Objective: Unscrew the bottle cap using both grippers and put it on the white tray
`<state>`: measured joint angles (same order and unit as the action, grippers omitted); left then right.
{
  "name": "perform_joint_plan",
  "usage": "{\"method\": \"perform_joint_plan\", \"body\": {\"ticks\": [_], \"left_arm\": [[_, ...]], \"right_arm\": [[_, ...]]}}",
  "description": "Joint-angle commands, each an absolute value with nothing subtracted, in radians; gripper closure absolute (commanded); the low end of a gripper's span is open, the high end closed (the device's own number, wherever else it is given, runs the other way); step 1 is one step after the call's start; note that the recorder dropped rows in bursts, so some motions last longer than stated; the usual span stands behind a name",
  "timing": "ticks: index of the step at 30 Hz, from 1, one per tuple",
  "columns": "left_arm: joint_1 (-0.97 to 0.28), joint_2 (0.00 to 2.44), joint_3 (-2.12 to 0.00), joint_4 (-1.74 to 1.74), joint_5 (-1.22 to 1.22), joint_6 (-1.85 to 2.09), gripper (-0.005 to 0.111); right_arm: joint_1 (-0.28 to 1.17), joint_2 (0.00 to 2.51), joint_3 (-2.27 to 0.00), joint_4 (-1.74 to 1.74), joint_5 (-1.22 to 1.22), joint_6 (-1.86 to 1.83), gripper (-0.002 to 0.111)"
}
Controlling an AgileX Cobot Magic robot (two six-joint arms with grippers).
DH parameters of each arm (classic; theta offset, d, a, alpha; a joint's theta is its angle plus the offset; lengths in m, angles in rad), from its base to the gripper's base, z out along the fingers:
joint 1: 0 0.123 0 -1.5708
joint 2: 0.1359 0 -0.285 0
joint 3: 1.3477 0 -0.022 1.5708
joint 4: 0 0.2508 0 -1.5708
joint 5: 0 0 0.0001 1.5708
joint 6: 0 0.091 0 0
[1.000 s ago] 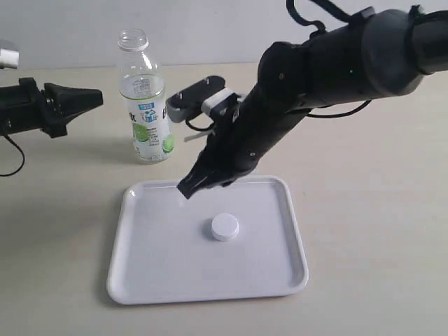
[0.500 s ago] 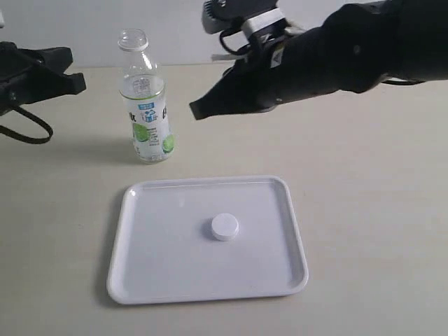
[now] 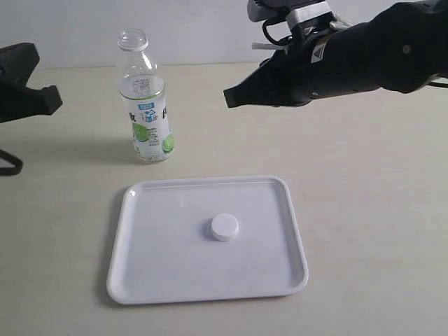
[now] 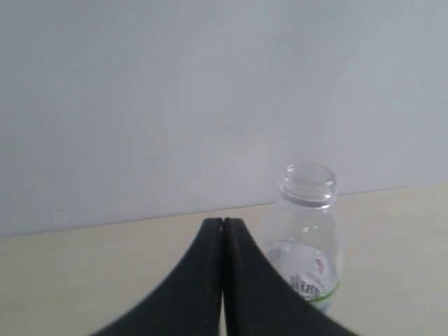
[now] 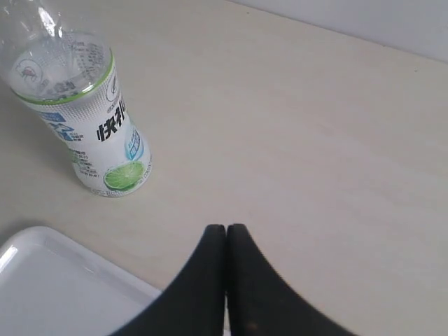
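obstacle: bottle (image 3: pixel 145 115) upright behind white tray (image 3: pixel 161 269), left side | bottle cap (image 3: pixel 225 227) mid-tray | space above tray free

We see what looks like a robotics lab bench: a plain beige tabletop (image 5: pixel 315 140) beneath the black gripper fingers (image 5: pixel 206 280), a blank pale wall (image 4: pixel 210 84) beyond them, and a cabled robot arm (image 3: pixel 378 56).

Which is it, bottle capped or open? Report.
Open. The bottle stands upright with its threaded neck bare; the bottle cap lies apart on the white tray.
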<state>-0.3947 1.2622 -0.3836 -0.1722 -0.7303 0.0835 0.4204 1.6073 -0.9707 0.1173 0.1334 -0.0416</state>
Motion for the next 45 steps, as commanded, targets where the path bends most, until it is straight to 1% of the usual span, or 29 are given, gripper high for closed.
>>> {"method": "perform_joint_plan", "body": {"ticks": [1,2,9,10,11,13,15,21,22,30,38,45], "left_arm": [[-0.418,1.108,-0.261,-0.141,-0.735,-0.071,0.107],[-0.418,1.031,-0.198,-0.093,-0.735,-0.113,0.107],[-0.418,0.748,-0.011,-0.019,-0.725,-0.123,0.107],[-0.418,0.696,0.000,-0.006,-0.720,-0.182,0.107],[-0.418,0.672,0.000,0.000,-0.702,-0.223,0.107],[-0.418,0.591,0.000,0.086,-0.539,-0.296,0.107],[-0.418,0.527,0.000,0.180,-0.459,-0.296,0.107],[-0.418,0.332,0.000,0.203,-0.340,-0.296,0.107],[-0.418,0.272,0.000,0.203,-0.287,-0.296,0.107],[-0.418,0.031,0.000,0.203,-0.068,-0.296,0.107],[-0.403,0.000,0.000,0.203,0.040,-0.296,0.107],[-0.284,0.000,0.000,0.198,0.197,-0.304,0.107]], "right_arm": [[0.416,1.601,-0.966,0.109,0.129,-0.041,0.108],[0.416,1.601,-0.966,0.109,0.129,-0.041,0.108],[0.416,1.601,-0.966,0.113,0.129,-0.041,0.108],[0.416,1.601,-0.966,0.113,0.129,-0.041,0.108],[0.416,1.601,-0.966,0.113,0.129,-0.041,0.108],[0.416,1.601,-0.966,0.113,0.129,-0.041,0.108],[0.416,1.601,-0.966,0.113,0.128,-0.041,0.108],[0.416,1.601,-0.966,0.113,0.126,-0.041,0.108],[0.416,1.601,-0.966,0.113,0.127,-0.040,0.108],[0.416,1.601,-0.966,0.113,0.125,-0.039,0.108],[0.416,1.601,-0.966,0.115,0.126,-0.039,0.108],[0.416,1.601,-0.966,0.115,0.126,-0.039,0.108]]}}
